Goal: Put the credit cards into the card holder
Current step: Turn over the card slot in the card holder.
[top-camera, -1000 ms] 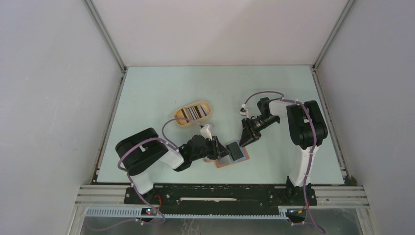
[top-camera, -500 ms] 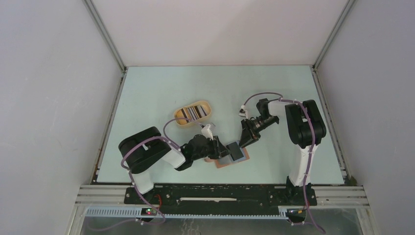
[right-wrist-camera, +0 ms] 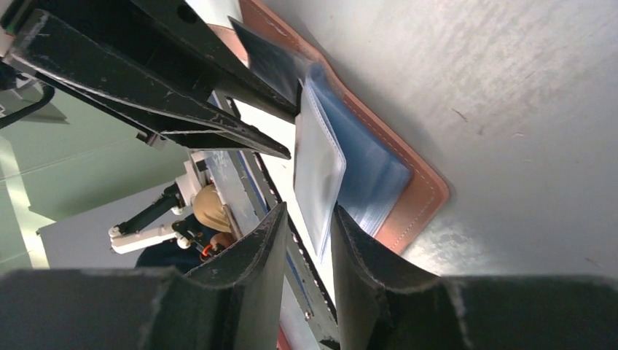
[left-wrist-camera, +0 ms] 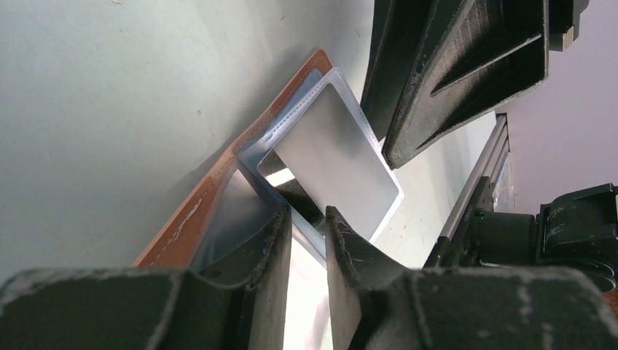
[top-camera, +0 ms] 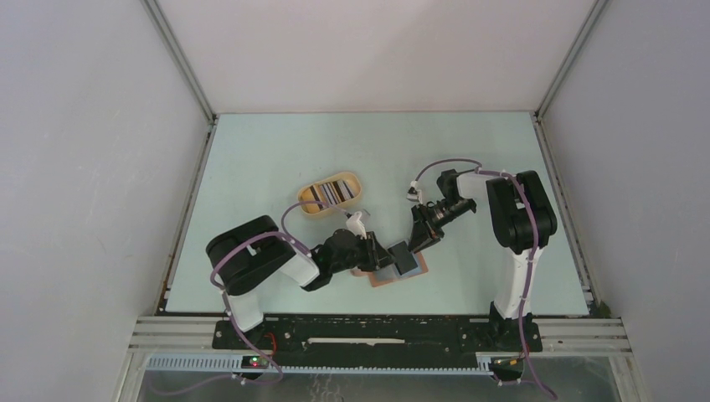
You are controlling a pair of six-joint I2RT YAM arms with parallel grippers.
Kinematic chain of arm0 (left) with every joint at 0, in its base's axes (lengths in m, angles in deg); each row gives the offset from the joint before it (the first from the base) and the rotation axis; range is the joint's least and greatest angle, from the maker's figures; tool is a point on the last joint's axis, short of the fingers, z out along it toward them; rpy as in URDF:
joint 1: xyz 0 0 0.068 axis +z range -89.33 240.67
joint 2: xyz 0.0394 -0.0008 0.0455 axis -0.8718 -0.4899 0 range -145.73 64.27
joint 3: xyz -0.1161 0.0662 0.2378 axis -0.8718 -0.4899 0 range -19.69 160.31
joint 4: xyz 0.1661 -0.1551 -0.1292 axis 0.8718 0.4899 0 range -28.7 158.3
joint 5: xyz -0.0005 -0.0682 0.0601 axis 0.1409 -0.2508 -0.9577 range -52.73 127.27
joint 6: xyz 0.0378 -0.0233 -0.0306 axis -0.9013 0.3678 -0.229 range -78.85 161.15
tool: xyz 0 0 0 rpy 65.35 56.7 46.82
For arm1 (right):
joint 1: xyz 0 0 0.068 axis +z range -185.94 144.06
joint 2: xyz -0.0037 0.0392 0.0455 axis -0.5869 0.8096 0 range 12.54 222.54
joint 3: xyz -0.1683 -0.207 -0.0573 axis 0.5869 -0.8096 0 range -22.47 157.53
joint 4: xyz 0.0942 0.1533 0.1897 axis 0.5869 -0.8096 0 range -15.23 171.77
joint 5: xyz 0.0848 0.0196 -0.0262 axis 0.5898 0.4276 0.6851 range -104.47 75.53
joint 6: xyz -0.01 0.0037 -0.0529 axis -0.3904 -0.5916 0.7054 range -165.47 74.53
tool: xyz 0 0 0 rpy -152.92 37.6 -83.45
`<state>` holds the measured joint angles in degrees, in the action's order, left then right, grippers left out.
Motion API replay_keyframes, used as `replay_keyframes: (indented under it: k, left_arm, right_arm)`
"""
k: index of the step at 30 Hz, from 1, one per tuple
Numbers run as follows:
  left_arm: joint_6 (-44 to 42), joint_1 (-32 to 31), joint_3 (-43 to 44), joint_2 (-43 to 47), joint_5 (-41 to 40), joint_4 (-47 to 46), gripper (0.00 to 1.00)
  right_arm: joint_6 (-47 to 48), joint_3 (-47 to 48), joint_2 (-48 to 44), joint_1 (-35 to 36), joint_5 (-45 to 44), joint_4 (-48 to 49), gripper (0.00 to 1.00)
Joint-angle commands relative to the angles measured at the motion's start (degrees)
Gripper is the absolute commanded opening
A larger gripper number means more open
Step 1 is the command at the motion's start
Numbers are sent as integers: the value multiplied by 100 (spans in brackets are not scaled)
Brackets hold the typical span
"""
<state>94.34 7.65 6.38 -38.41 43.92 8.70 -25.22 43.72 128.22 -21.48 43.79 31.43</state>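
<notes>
Card holder (top-camera: 383,281) x1, tray (top-camera: 318,211) x1

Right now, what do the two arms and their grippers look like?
Both the left arm and the right arm have bulky black joint housings, white links and looping purple cables. The left gripper and the right gripper are black, each with two flat, wedge-shaped fingers, scuffed pale along the edges.
</notes>
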Motion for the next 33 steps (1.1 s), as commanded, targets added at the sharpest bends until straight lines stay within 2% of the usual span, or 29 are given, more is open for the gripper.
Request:
replay_keyframes:
  k: [1,16,22,33]
  left_arm:
    - [42,19,217,-68,40,-78,28]
    - [253,132,30,-208,289,-724,29]
    - [357,209,-138,-165,353,-1072,32]
    - [694,381,-331,-284,475,-1580,37]
  right_arm:
    - [175,180,18,57,429,-240,36]
    - [344,246,57,320,574,-405,41]
    - [611,298,-208,312,818,-604,46]
    - [848,360,-198,320,1001,-824,47]
